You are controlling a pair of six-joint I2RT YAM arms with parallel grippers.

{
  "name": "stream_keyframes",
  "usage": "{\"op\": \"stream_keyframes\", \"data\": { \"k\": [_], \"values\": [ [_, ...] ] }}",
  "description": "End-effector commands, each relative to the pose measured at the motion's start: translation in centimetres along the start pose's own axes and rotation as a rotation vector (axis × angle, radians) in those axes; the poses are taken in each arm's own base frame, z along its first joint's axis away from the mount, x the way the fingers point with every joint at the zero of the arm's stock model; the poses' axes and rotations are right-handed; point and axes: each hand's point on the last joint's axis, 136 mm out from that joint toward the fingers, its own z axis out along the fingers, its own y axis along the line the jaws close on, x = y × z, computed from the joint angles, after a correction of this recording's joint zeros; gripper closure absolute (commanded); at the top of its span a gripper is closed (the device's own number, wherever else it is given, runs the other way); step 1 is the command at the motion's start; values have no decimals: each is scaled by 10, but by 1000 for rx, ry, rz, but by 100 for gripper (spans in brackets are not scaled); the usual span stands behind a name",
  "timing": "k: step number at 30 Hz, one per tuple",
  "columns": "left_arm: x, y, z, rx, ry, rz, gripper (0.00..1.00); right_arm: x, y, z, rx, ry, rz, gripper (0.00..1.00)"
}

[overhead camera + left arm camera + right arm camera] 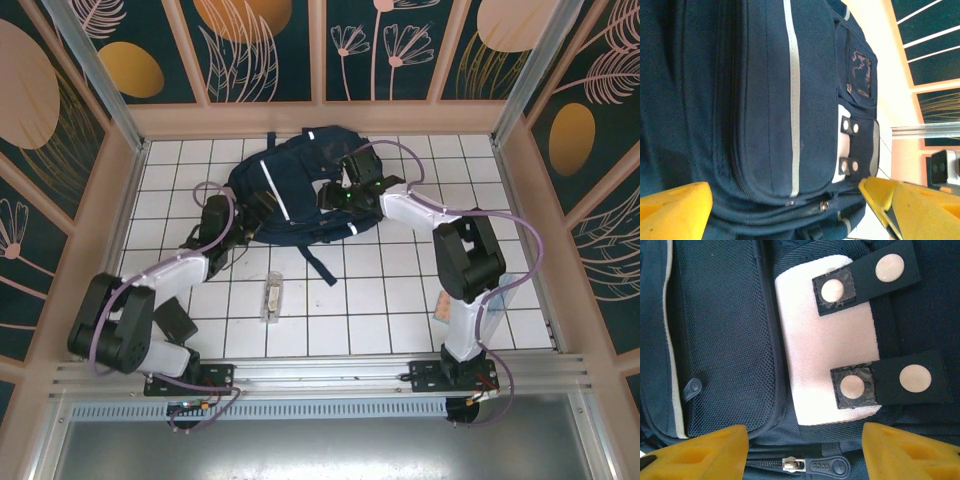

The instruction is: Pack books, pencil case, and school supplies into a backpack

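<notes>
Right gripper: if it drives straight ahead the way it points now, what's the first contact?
The navy-blue fabric backpack. The right gripper points at its front, near the lower edge of the pale patch with dark snap tabs. It looks close, though depth is unclear.

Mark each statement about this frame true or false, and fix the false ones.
1. The backpack lies on the white tiled table. True.
2. The left gripper is clamped on a zipper pull. False: its fingers stand wide apart at the backpack, holding nothing.
3. A narrow clear box lies on the tiles, apart from the backpack. True.
4. The right gripper holds a book. False: it is open and empty over the backpack's pale patch with snap tabs.
</notes>
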Motion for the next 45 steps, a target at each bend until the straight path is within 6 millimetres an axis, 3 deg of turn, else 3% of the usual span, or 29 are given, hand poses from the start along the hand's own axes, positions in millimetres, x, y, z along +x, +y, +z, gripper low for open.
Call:
{"op": "stream_keyframes", "data": {
  "k": [1,5,12,13,16,23,31,33,39,40,45],
  "values": [
    [-14,-15,16,19,-31,72,8,3,-10,5,39,-12,18,35],
    [-14,-7,34,-9,-20,87,8,25,-5,15,11,30,25,32],
    [4,23,49,-51,38,59,8,47,-5,28,-41,81,65,31],
    [11,37,56,-79,58,49,8,51,-5,29,-48,91,69,31],
    [18,45,58,-83,79,29,8,55,7,29,-124,98,69,31],
    [20,44,60,-76,91,29,8,52,65,-1,-352,100,58,33],
    [16,39,59,-79,83,57,8,53,92,-41,-406,22,-78,33],
    [16,40,58,-86,83,68,8,52,82,-40,-372,17,-92,33],
    [17,32,51,-104,123,182,17,31,-23,-32,-59,-52,183,36],
    [15,21,45,-90,127,217,20,27,-35,-34,-42,-74,225,37],
    [30,9,35,-97,211,339,29,1,-74,-42,64,-207,318,39]
  ]
}}
